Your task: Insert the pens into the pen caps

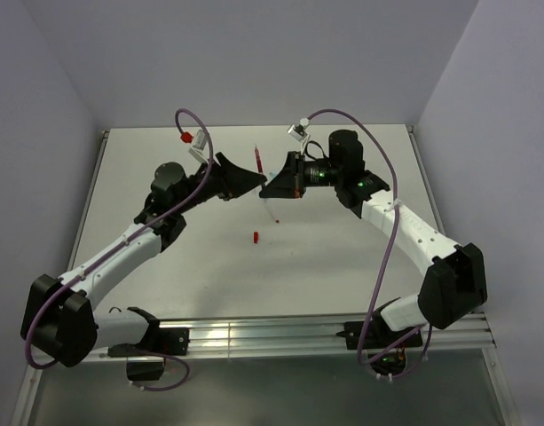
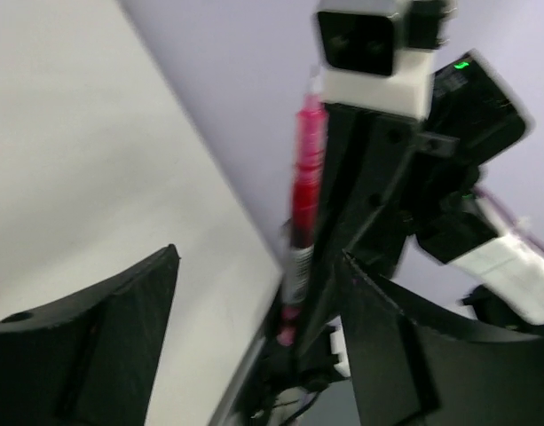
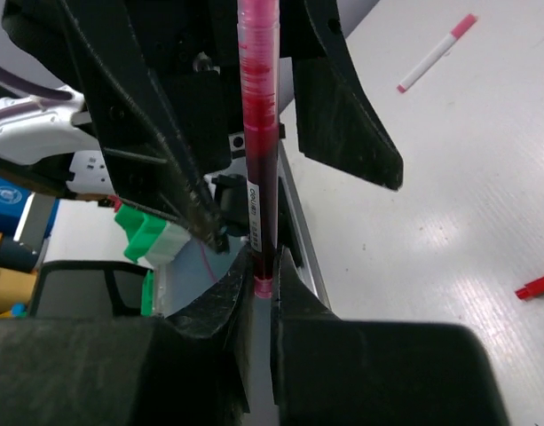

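Note:
My right gripper (image 1: 265, 187) (image 3: 263, 266) is shut on the pink end of a dark red pen (image 1: 256, 160) (image 3: 258, 115). The pen sticks upright above the table. My left gripper (image 1: 252, 182) (image 2: 258, 257) faces it with its jaws wide open and touching nothing. The pen (image 2: 307, 169) stands just beyond its fingertips. A white pen with red ends (image 3: 431, 58) (image 1: 272, 211) lies on the table below the grippers. A small red pen cap (image 1: 255, 236) (image 3: 535, 287) lies nearer the front.
The white table (image 1: 342, 257) is walled by pale panels at the back and on both sides. An aluminium rail (image 1: 280, 333) runs along the near edge by the arm bases. Purple cables with white tags (image 1: 199, 139) loop above both wrists.

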Controlling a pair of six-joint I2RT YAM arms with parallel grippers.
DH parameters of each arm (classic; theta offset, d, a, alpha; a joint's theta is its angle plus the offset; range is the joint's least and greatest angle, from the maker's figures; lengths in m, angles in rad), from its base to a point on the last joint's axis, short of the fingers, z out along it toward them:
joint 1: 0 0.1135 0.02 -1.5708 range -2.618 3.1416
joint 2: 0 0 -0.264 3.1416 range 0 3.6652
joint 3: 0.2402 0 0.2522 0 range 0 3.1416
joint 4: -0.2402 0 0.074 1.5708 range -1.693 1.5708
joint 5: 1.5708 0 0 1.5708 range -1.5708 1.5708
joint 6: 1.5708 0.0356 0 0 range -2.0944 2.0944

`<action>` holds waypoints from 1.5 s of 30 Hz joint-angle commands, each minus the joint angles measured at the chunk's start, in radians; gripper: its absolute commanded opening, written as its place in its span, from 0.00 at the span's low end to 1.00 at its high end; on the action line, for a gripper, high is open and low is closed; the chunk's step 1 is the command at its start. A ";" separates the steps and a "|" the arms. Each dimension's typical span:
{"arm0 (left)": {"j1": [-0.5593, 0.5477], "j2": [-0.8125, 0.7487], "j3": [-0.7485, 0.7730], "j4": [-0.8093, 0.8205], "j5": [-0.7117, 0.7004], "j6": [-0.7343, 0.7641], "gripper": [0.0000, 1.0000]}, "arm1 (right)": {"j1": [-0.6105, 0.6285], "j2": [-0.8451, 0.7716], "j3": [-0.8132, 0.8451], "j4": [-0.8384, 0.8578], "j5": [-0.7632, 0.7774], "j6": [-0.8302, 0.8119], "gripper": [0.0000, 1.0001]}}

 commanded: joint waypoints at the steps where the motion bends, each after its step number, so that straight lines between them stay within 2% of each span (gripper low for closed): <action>1: 0.033 -0.009 0.107 -0.196 0.014 0.154 0.78 | -0.042 -0.044 -0.012 -0.013 0.027 -0.045 0.00; 2: 0.039 0.000 0.131 -0.315 0.019 0.182 0.80 | -0.059 -0.046 -0.014 -0.025 0.024 -0.046 0.00; 4: 0.062 0.012 0.203 -0.426 0.010 0.262 0.83 | -0.106 -0.054 -0.008 -0.039 0.024 -0.066 0.00; 6: 0.070 0.040 0.254 -0.615 -0.120 0.291 0.83 | -0.141 -0.054 0.021 -0.129 0.056 -0.111 0.00; 7: 0.070 0.070 0.303 -0.668 -0.227 0.303 0.82 | -0.169 -0.054 0.033 -0.209 0.104 -0.176 0.00; 8: 0.071 0.070 0.329 -0.707 -0.228 0.313 0.80 | -0.180 -0.054 0.046 -0.237 0.104 -0.207 0.00; 9: 0.072 0.119 0.357 -0.783 -0.298 0.320 0.80 | -0.191 -0.054 0.058 -0.255 0.141 -0.230 0.00; 13: 0.072 0.268 0.510 -0.888 -0.406 0.308 0.79 | -0.223 -0.037 0.116 -0.369 0.230 -0.341 0.00; 17: 0.058 0.421 0.610 -0.937 -0.489 0.276 0.76 | -0.235 -0.034 0.152 -0.447 0.291 -0.398 0.00; 19: 0.041 0.484 0.699 -1.000 -0.618 0.279 0.70 | -0.249 -0.035 0.146 -0.456 0.294 -0.410 0.00; 22: 0.015 0.604 0.791 -1.043 -0.683 0.278 0.68 | -0.263 -0.043 0.127 -0.472 0.291 -0.421 0.00; 29: -0.008 0.836 0.932 -1.106 -0.733 0.287 0.58 | -0.267 -0.066 0.086 -0.485 0.314 -0.457 0.00; 30: -0.008 0.851 0.943 -1.109 -0.740 0.288 0.54 | -0.266 -0.066 0.086 -0.487 0.316 -0.462 0.00; 34: -0.008 0.900 0.972 -1.084 -0.747 0.299 0.49 | -0.270 -0.068 0.081 -0.496 0.311 -0.470 0.00; 45: -0.021 0.969 1.007 -1.028 -0.747 0.324 0.48 | -0.275 -0.078 0.047 -0.504 0.307 -0.473 0.00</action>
